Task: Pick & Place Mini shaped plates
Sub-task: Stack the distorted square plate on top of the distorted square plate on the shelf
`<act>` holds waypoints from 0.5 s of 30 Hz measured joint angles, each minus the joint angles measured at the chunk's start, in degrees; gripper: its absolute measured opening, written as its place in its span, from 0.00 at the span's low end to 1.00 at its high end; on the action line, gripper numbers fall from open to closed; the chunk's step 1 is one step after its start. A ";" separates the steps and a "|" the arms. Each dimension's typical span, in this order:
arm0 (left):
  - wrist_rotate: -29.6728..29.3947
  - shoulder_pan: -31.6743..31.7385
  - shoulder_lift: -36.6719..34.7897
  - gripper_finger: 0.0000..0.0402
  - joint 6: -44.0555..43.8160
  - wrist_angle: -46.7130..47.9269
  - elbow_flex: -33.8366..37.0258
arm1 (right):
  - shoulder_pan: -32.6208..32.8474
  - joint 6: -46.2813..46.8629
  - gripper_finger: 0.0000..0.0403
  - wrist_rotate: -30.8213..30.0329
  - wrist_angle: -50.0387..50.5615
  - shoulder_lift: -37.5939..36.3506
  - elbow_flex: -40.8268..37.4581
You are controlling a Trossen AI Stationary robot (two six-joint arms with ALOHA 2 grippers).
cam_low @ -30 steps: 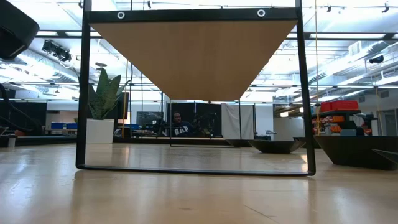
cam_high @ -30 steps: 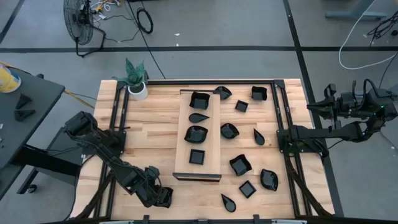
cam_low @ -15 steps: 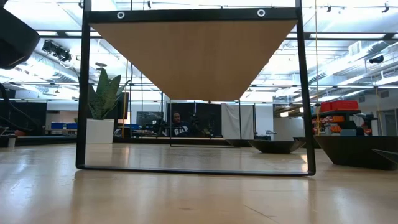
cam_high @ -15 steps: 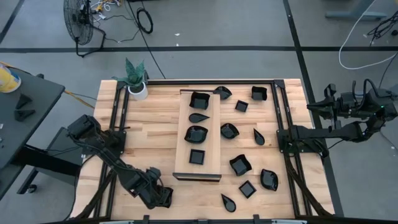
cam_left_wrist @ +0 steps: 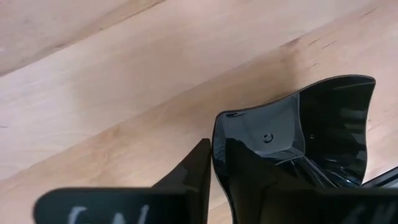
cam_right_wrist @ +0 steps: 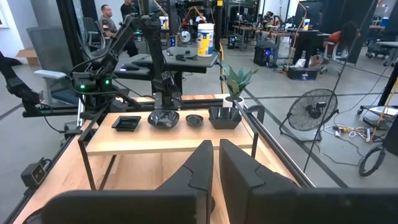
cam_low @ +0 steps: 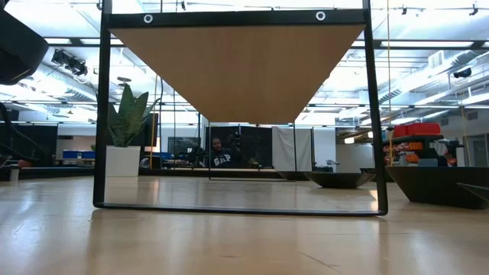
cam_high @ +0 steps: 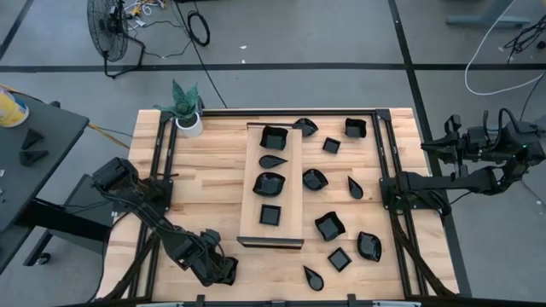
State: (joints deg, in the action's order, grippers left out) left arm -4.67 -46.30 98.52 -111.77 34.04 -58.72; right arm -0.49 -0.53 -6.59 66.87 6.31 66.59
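Observation:
Several glossy black mini shaped plates (cam_high: 329,225) lie on the table's right half. More of them (cam_high: 269,182) stand in a row on the raised pale wooden board (cam_high: 286,200). My left gripper (cam_high: 223,271) is at the near left corner, pointing down and shut on a wavy-rimmed black plate (cam_left_wrist: 311,124), which the gripper hides in the high view. My right gripper (cam_right_wrist: 214,162) waits shut and empty at the table's right edge (cam_high: 386,189). My left gripper has the plate's upright wall (cam_left_wrist: 219,146) at one corner of the rim, with one finger (cam_left_wrist: 198,171) outside it; the other finger seems to reach inside the bowl. The fingers come from above. Whether the plate still rests on the table I cannot tell.
A white pot with a green plant (cam_high: 188,119) stands at the far left corner. The board is raised on a black frame (cam_low: 99,114) in the table's middle. Bare wood lies between the board and the left arm. People and desks show in the room beyond.
My left arm has sunk a little over the near left corner; its dark bulk reaches lower in the low view's top left. The plates on the board and the table lie as before.

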 joint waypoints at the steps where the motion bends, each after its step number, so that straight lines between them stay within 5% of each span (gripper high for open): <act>1: 0.00 0.00 0.00 0.11 0.16 0.02 0.00 | 0.02 0.00 0.08 0.00 0.00 0.00 -0.02; 15: -0.53 0.00 -0.02 0.01 1.53 0.13 -0.02 | 0.02 0.02 0.08 0.00 0.00 0.00 -0.01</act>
State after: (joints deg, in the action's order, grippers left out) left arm -5.19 -46.30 98.50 -110.23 34.17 -58.74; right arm -0.47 -0.52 -6.59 66.87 6.31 66.58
